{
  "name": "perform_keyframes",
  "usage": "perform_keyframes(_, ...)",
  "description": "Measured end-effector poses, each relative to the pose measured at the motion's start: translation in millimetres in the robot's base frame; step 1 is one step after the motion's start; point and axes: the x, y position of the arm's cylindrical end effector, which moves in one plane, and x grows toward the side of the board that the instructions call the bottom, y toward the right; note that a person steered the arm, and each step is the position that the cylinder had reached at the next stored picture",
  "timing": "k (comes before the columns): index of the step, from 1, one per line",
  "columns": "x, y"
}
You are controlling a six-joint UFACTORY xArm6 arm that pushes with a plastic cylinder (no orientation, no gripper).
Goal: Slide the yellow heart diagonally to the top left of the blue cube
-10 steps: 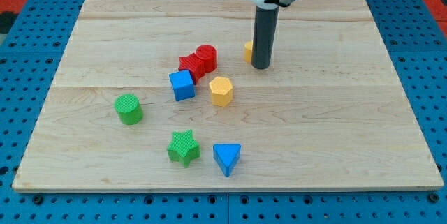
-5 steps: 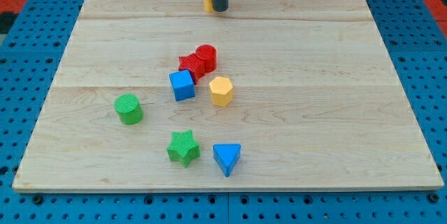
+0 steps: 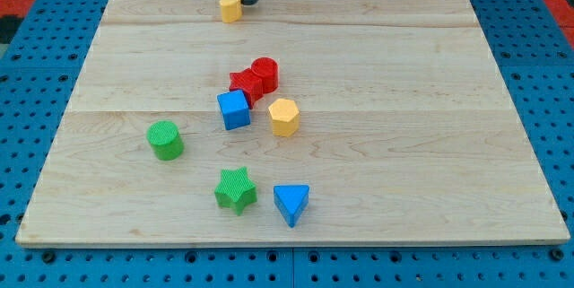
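Observation:
The yellow heart [image 3: 230, 5] lies near the board's top edge, left of centre. My tip [image 3: 247, 2] stands right beside it, on its right, touching or nearly so. The blue cube [image 3: 234, 109] sits mid-board, well below the heart. A red star [image 3: 245, 83] and a red cylinder [image 3: 265, 72] touch each other just above the cube's right corner. A yellow hexagon [image 3: 283, 117] lies to the cube's right.
A green cylinder [image 3: 165, 139] sits at the left. A green star [image 3: 235, 189] and a blue triangle [image 3: 291, 204] lie near the view's bottom. The wooden board [image 3: 448, 144] rests on a blue pegboard.
My tip has moved up and to the left, from mid-board to the top edge, pushing the yellow heart ahead of it. The other blocks have not moved.

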Motion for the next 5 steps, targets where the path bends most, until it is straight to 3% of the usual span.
perform_keyframes(5,-7.6,-6.0)
